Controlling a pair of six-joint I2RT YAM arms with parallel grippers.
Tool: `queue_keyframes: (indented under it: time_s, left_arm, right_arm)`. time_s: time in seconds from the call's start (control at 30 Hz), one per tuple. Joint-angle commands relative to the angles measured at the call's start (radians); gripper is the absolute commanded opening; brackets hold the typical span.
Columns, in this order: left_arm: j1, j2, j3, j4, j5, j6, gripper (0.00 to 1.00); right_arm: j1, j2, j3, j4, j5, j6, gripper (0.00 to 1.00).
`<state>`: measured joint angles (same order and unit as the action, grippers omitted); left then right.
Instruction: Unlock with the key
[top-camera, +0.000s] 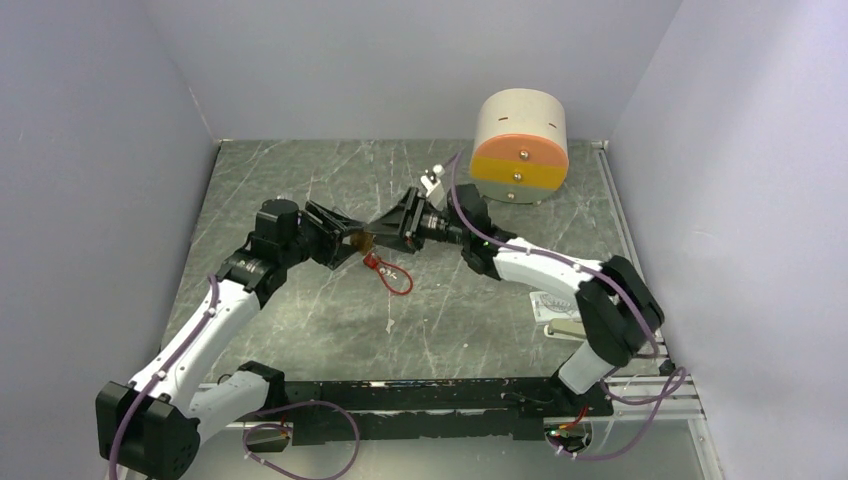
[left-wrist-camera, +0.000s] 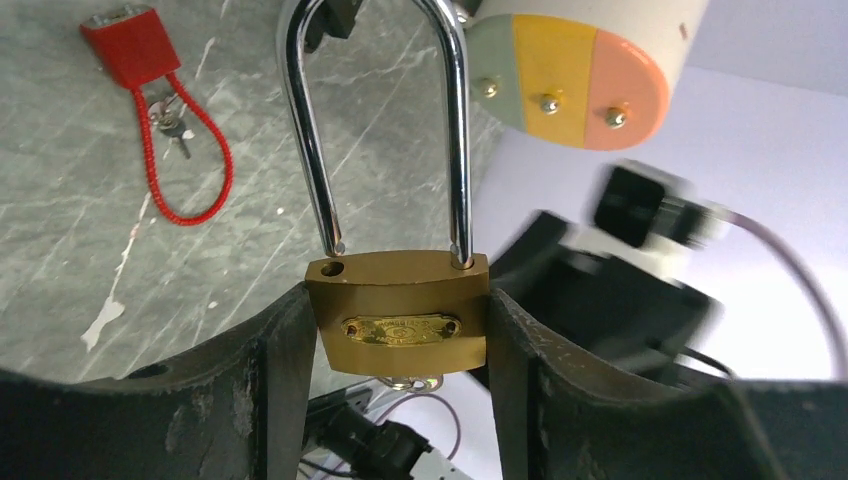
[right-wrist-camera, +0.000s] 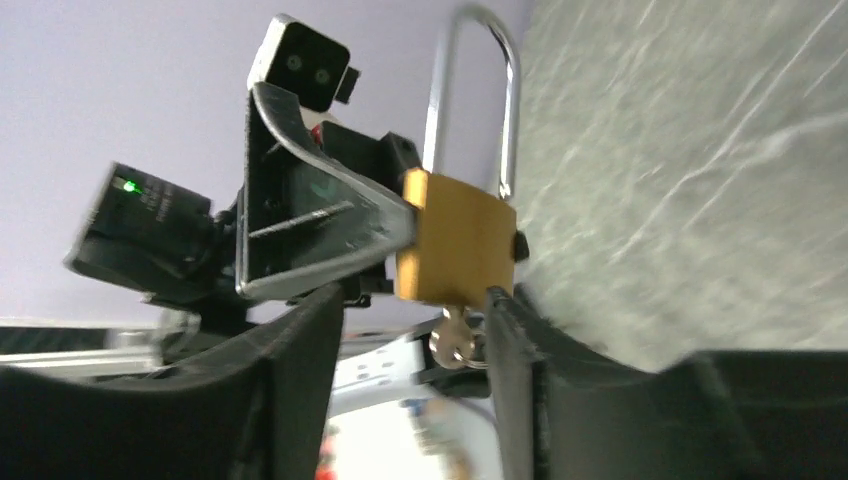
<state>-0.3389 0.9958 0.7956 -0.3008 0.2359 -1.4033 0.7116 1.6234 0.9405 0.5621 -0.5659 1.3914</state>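
Left wrist view: the brass padlock (left-wrist-camera: 398, 300), pinched by the left gripper (left-wrist-camera: 398, 335), is shown unlocked, shackle (left-wrist-camera: 457, 150) raised; the jaws of the right gripper (right-wrist-camera: 415, 350) are spread around the key (right-wrist-camera: 455, 345).

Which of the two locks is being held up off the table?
The brass padlock, clamped in the left claw with its shackle sprung open. The red cable lock lies loose on the table.
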Motion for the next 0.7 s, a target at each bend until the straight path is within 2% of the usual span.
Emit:
queue_keyframes:
  time_s: [0.0,0.1,0.33,0.5,0.57,0.67]
  left_arm:
    - [-0.009,0.020,0.137,-0.081,0.019,0.072,0.23]
    - [-0.008,0.034,0.175,-0.119,0.014,0.087,0.23]
    - [-0.002,0.047,0.228,-0.193,0.005,0.040,0.23]
    - [0.000,0.079,0.245,-0.208,0.039,0.046,0.23]
    - [0.000,0.079,0.241,-0.205,0.047,0.043,0.23]
    - [0.001,0.075,0.237,-0.205,0.056,0.042,0.24]
  right_arm:
    - [0.007,-0.148,0.168,-0.479,0.181,-0.621,0.64]
    - [0.010,-0.186,0.124,-0.451,0.193,-0.703,0.73]
    - [0.115,-0.161,0.146,-0.422,0.322,-0.795,0.76]
    - [0.136,-0.100,0.205,-0.392,0.381,-0.783,0.76]
    - [0.142,-0.078,0.228,-0.375,0.394,-0.777,0.75]
    - [0.146,-0.030,0.288,-0.387,0.395,-0.775,0.63]
